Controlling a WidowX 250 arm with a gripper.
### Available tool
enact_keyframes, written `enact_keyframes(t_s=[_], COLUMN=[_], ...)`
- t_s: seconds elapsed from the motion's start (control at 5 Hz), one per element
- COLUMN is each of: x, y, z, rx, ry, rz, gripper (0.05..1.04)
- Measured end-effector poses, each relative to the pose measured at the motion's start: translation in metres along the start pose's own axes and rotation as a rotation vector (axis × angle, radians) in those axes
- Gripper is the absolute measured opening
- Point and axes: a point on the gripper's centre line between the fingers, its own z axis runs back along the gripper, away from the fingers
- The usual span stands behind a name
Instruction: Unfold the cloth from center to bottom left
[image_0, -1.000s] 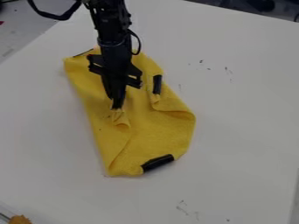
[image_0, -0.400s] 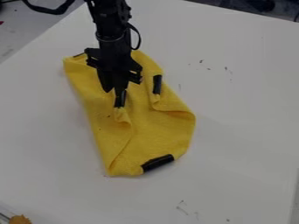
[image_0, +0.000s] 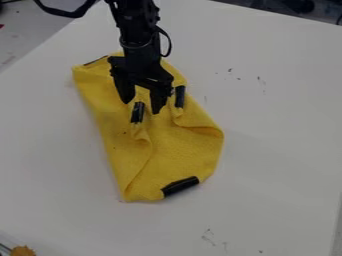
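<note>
Moving a little to the right, the black gripper (image_0: 141, 107) has let its two fingers come wide apart, and they were closer together before. They hold nothing now. Both fingers point down over the far half of the yellow cloth (image_0: 180, 155). I can't tell if the tips touch it.

The cloth lies under the gripper and comes out past it on the near side, with its biggest part near and a bit to the right. It looks the same as before. One folded-up corner is in the middle, and its black patch (image_0: 137, 113) sits just on the near side of the gripper, between the two tips from left to right. A second black patch (image_0: 180, 96) is just to the right of the gripper. A third black patch (image_0: 180, 185) is at the near end. All of the cloth rests on the white table (image_0: 280, 150).
</note>
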Motion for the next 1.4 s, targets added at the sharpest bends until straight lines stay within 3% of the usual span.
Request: enact_keyframes(t_s=[0.4, 0.8, 1.0, 1.2, 1.4], x=[-0.006, -0.002, -0.002, -0.002, -0.003], y=[0.004, 0.012, 0.013, 0.014, 0.019], z=[-0.021, -0.026, -0.026, -0.026, -0.005], rx=[-0.036, -0.053, -0.053, -0.045, 0.010], ry=[0.034, 0.035, 0.039, 0.038, -0.023], rz=[0.006, -0.002, 0.006, 0.013, 0.050], gripper=[0.950, 0.367, 0.167, 0.078, 0.068])
